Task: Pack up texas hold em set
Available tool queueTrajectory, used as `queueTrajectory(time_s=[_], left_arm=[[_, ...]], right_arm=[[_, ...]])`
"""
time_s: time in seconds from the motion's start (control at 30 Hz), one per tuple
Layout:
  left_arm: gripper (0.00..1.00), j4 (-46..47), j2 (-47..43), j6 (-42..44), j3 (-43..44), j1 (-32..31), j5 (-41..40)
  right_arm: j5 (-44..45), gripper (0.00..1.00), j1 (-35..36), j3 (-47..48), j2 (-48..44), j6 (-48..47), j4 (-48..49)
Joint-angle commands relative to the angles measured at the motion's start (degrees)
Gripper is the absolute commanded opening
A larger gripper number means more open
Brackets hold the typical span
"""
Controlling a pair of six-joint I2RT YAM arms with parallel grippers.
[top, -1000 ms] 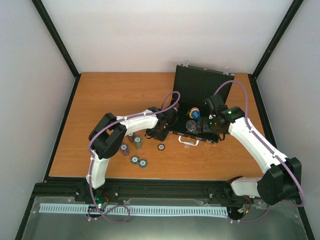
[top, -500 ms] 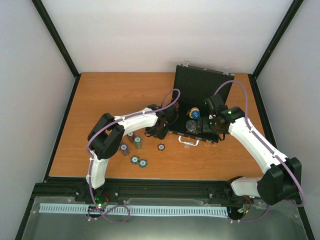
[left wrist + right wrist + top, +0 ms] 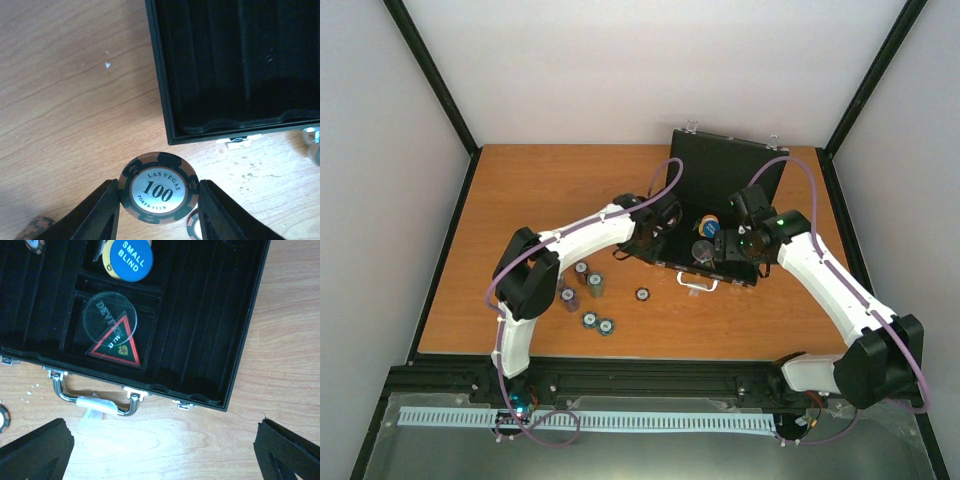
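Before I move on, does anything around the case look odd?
Yes: a scrap of clear tape or plastic clings to the silver handle of the case, and white crumbs lie on the table beside it. Nothing looks broken.

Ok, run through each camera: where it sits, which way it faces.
Top external: high behind the robot, looking down on the table; left arm and right arm show.
Left wrist: looks down past the left gripper, shut on a 100 chip, toward the case corner.
Right wrist: looks down past the open right gripper at the handle.
Shared: all see the case.
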Motion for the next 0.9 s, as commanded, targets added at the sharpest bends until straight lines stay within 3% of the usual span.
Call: queueTrajectory(time_s=[0.0, 0.87], left_arm=[[0.44, -2.06, 0.07, 2.03, 5.49, 0.47, -0.3], [0.44, -2.12, 20.09, 5.72, 33.01, 3.28, 3.89]], right_arm=[[3.15, 1.0, -0.79, 3.34, 0.5, -0.18, 0.61], [6.49, 1.0, -6.75, 7.54, 2.01, -2.65, 1.69]])
